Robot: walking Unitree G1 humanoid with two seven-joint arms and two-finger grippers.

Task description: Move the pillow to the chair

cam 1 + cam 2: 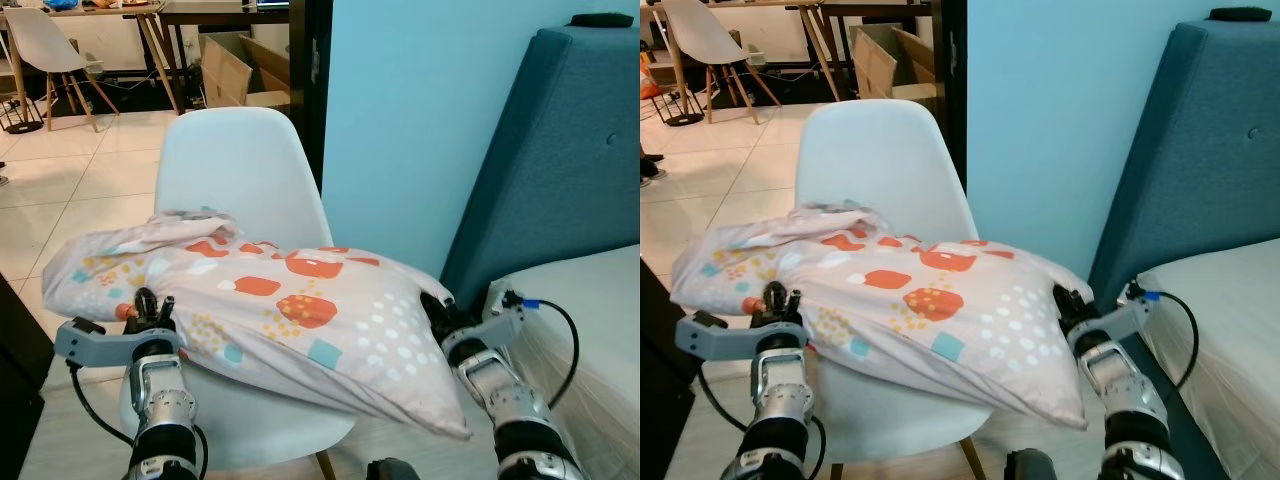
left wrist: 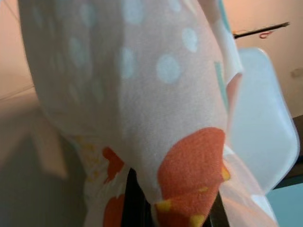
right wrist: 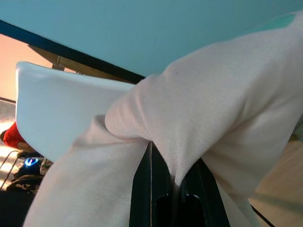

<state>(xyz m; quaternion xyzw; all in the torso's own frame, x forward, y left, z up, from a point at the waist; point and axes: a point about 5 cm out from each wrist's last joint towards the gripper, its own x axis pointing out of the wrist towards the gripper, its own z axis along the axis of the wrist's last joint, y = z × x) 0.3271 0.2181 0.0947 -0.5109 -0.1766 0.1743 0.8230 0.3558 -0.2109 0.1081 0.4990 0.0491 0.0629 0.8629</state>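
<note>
A pale pillow (image 1: 290,315) printed with orange shapes and dots lies across the seat of a white shell chair (image 1: 240,170); both of its ends hang past the seat's sides. My left gripper (image 1: 145,305) is shut on the pillow's left end. My right gripper (image 1: 437,303) is shut on the right end, with fabric (image 3: 189,142) pinched between its black fingers (image 3: 144,189). In the left wrist view the pillow cloth (image 2: 142,94) bunches between the fingers (image 2: 135,203), with the chair's back (image 2: 265,123) behind.
A blue upholstered headboard (image 1: 560,150) and a white mattress (image 1: 590,300) stand close on the right. A light blue wall (image 1: 420,120) rises behind the chair. Beyond the doorway are a second white chair (image 1: 45,50), tables and a cardboard box (image 1: 235,70) on the tiled floor.
</note>
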